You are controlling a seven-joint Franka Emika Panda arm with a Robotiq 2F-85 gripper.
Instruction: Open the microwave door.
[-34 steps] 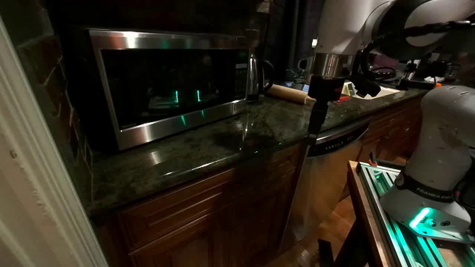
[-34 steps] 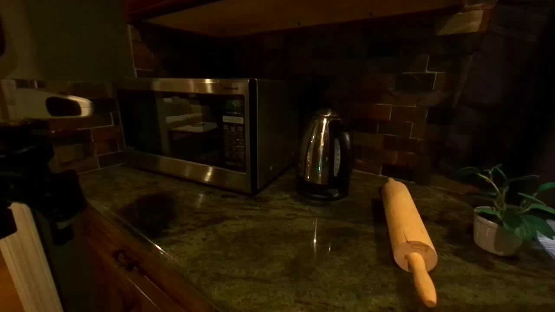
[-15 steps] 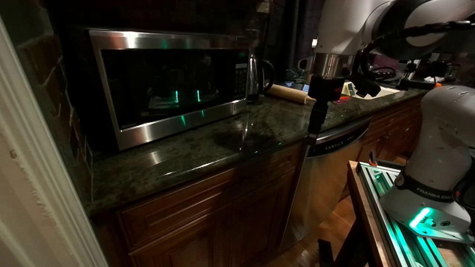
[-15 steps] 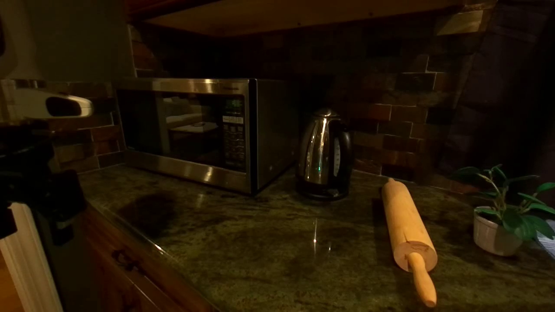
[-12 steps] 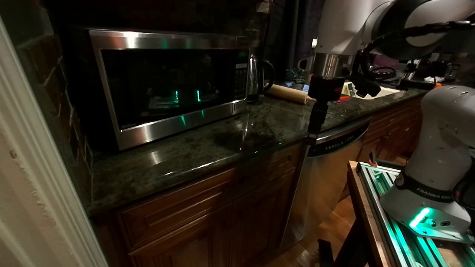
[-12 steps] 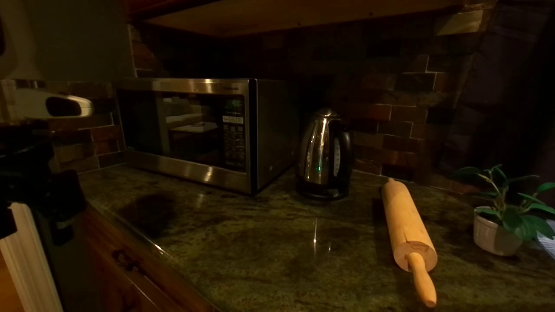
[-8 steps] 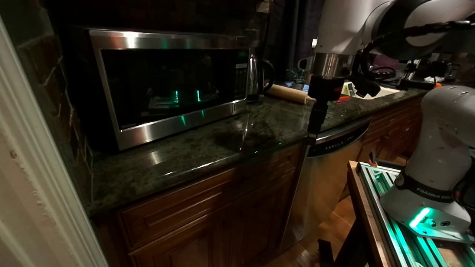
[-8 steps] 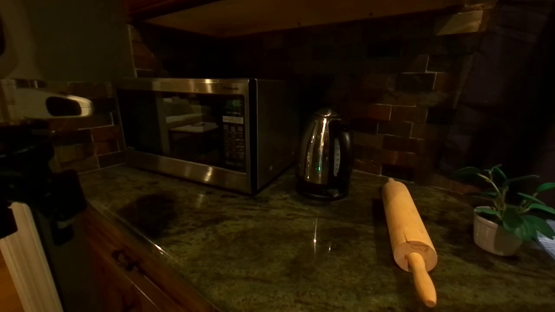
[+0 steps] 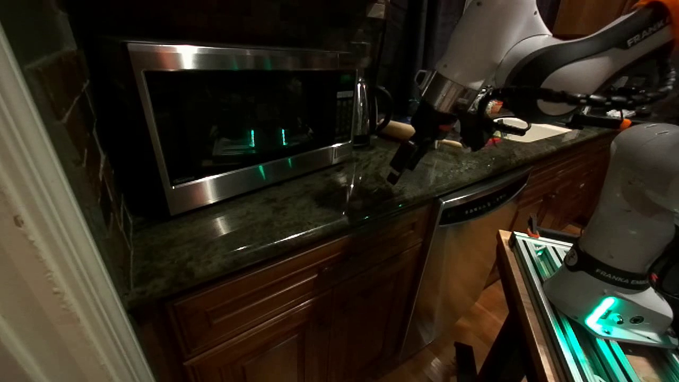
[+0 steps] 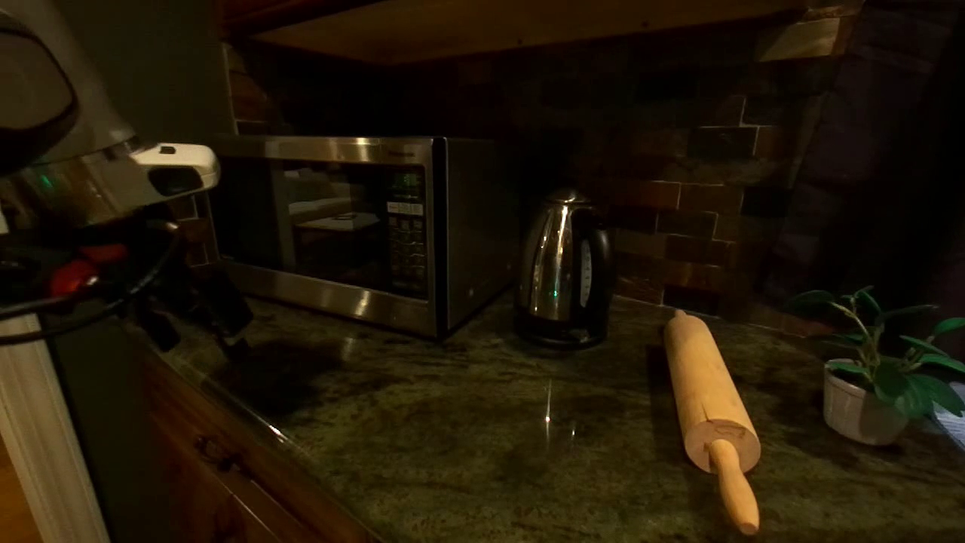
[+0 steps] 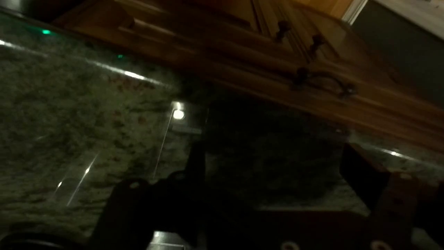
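Note:
The microwave door (image 9: pixel 228 119) is a wide dark glass panel in a brushed steel frame. It is closed, flush with the microwave's body, and also shows in an exterior view (image 10: pixel 332 226) with a keypad at its right. My gripper (image 9: pixel 393 178) hangs tilted over the counter, in front and to the right of the microwave, touching nothing visible. It also shows dark in an exterior view (image 10: pixel 202 345). In the wrist view the gripper (image 11: pixel 274 152) has its fingers wide apart with only shadowed counter between them. A bit of steel, seemingly the microwave's frame, shows at the bottom edge there.
A steel kettle (image 10: pixel 562 264) stands beside the microwave's right side. A rolling pin (image 10: pixel 709 385) and a potted plant (image 10: pixel 867 400) stand farther right on the stone counter (image 10: pixel 452 452). A drawer handle (image 11: pixel 324 83) and the dishwasher (image 9: pixel 472 265) lie below the counter's front edge.
My arm was still until half a second ago. Now the gripper has swung from hanging straight down to tilted, and has moved over the counter toward the microwave. The door has not moved.

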